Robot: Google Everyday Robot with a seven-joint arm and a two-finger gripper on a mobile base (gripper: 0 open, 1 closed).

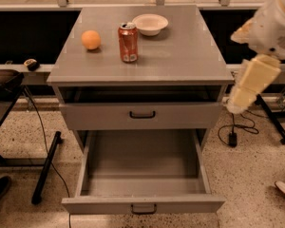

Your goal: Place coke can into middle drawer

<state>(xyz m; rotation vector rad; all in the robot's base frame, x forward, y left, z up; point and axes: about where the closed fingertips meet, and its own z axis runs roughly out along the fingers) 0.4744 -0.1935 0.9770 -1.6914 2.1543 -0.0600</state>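
Presently, the small red coke can with white lettering and a silver top [128, 42] is seen upright on the grey desk [190, 56] in the upper middle of the frame, between the round orange ball [90, 40] on its left and the shallow white bowl [150, 23] just behind it, touching neither. The wide, shallow grey middle drawer [142, 167] is pulled out at the bottom of the frame, beneath the upper grey drawer front with a black handle [142, 114]. The cream-coloured gripper [247, 87] is held at the right edge, beside the desk's right corner and well apart from the can; it is spread fully open.
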